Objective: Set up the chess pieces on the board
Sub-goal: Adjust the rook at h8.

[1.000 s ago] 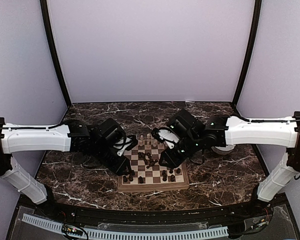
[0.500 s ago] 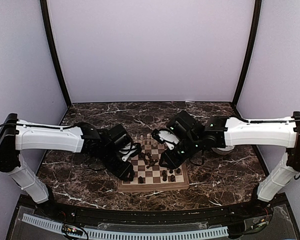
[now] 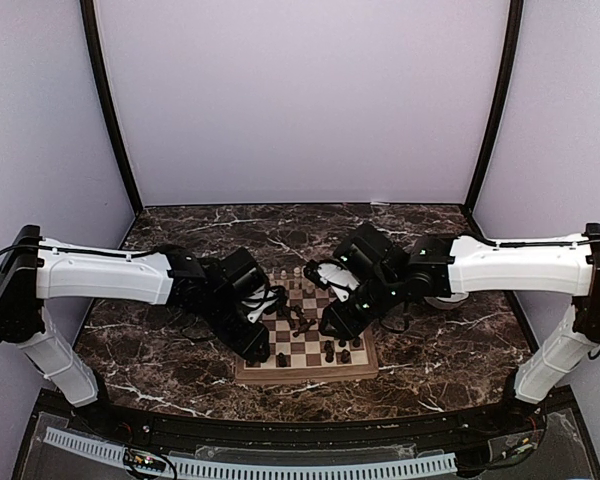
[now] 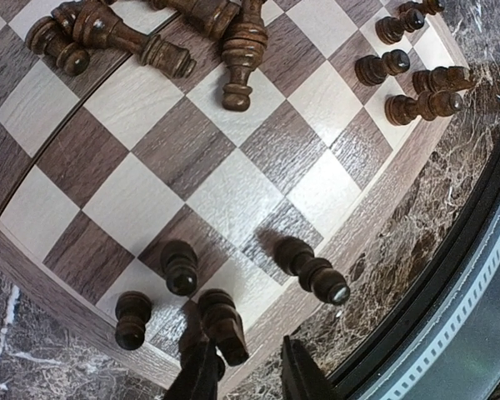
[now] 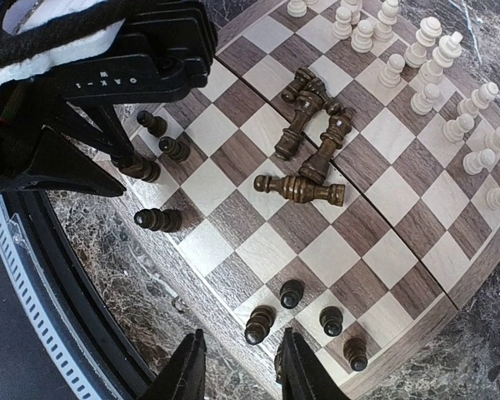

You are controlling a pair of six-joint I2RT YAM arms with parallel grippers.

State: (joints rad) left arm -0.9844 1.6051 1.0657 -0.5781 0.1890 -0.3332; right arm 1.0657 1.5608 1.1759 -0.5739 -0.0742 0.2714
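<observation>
The board [image 3: 305,376] lies on the dark marble table [image 3: 160,378], in the middle towards the near edge, with both arms reaching in over it. The left gripper [image 4: 248,367] hangs low over the board's near left corner. Its fingers [image 4: 202,377] stand a narrow gap apart, and a dark piece [image 4: 223,323] leans in that gap with its head against one finger. The other finger is clear of the piece, so it is not clamped. Three more dark pieces stand or lean just beside it on the near left squares. The right gripper [image 5: 240,350] hovers over the near right part of the board. Its fingers [image 5: 183,371] are moderately parted, with the board's rim, marble and a partly hidden dark piece showing between them, and they hold and touch nothing. A dark pawn [image 5: 258,325] stands just beyond its fingertips, one of five dark pieces upright on the near right squares. A heap of dark pieces [image 5: 304,146] lies toppled on the centre of the board, some touching or crossing one another. The cream pieces [image 5: 425,50] stand upright in rows along the far side.
</observation>
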